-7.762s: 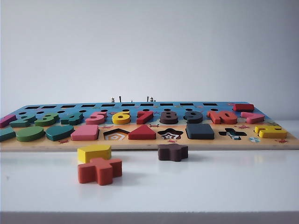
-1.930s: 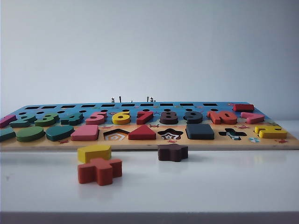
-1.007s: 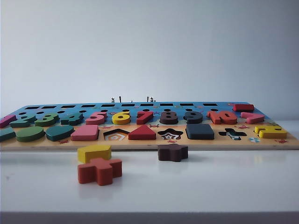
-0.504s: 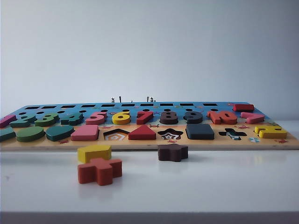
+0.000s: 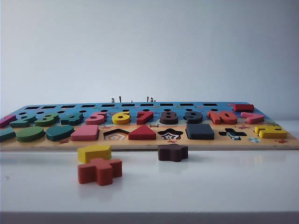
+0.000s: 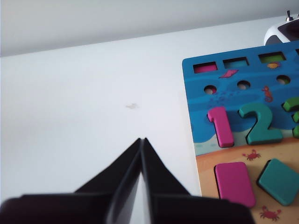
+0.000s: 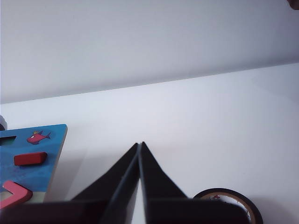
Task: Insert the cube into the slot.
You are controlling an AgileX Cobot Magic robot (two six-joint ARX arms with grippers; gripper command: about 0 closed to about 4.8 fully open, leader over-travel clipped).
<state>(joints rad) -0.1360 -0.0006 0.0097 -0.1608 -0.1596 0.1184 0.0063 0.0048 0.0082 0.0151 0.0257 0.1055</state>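
Observation:
The cube [image 5: 200, 131], a flat dark navy square block, lies in the front row of the wooden puzzle board [image 5: 149, 144], between the star recess [image 5: 170, 134] and the cross recess [image 5: 232, 134]. It sits level with the seated pieces; the slot is hidden beneath it. Neither arm shows in the exterior view. My left gripper [image 6: 141, 140] is shut and empty over bare table beside the board's corner [image 6: 196, 100]. My right gripper [image 7: 140, 143] is shut and empty off the board's other end [image 7: 51, 154].
Three loose pieces lie on the white table in front of the board: a yellow pentagon [image 5: 94, 152], an orange cross [image 5: 99, 170] and a dark brown star [image 5: 173, 152]. The pentagon recess [image 5: 116, 135] is open. A tape roll [image 7: 227, 201] sits by the right gripper.

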